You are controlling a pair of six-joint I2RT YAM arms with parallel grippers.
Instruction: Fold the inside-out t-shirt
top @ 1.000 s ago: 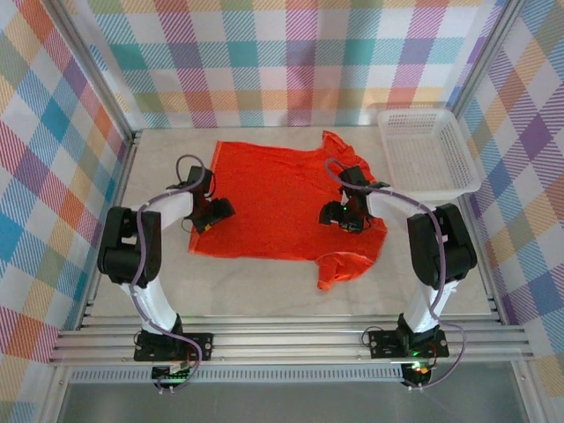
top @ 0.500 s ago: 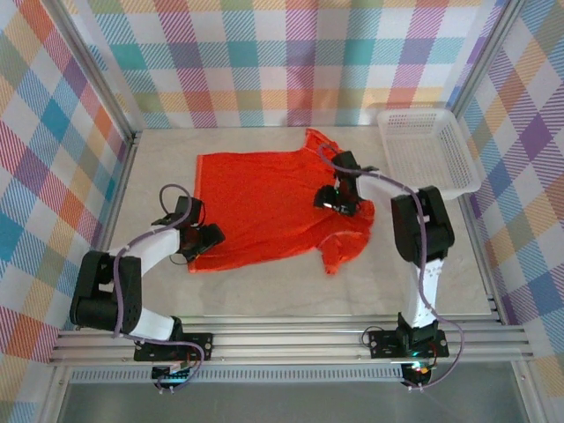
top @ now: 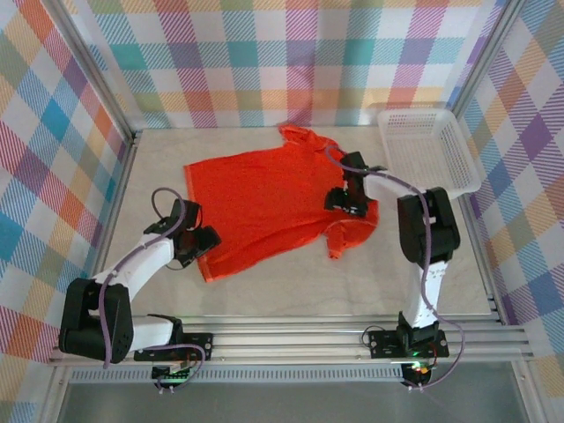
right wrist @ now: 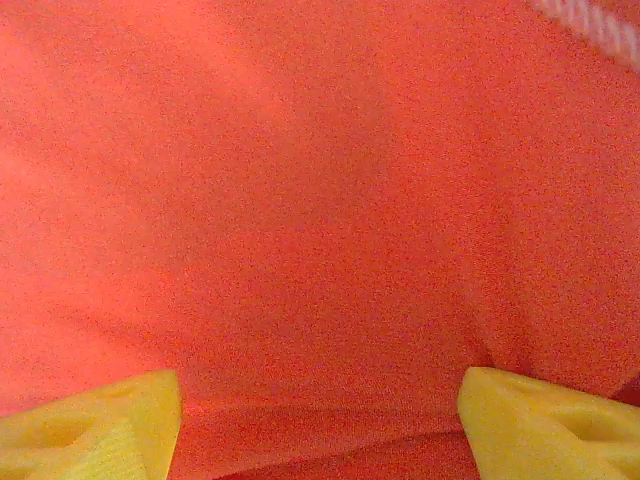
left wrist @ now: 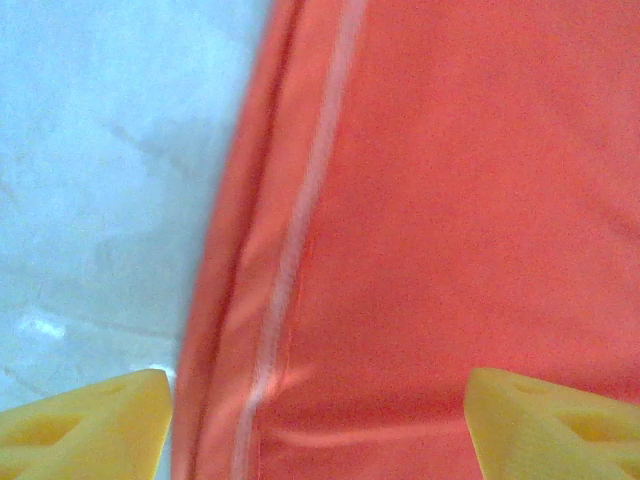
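Looks like the flattening/squaring step, no fold made yet; the inside-out t-shirt (top: 264,198) lies spread on the table (top: 291,286), centre to upper centre of frame, skewed diagonally; bright orange-red thin fabric, mostly smooth, one sleeve poking up at top centre, the other rumpled at right centre, pale stitched hem seam in the left wrist view. Left end effector (top: 199,241) sits on the lower-left hem edge, fingers apart, nothing pinched; right end effector (top: 345,199) sits over the right shoulder area, fingers apart too, cloth underneath. Next probably needs both to close on an edge and straighten the shirt before folding.
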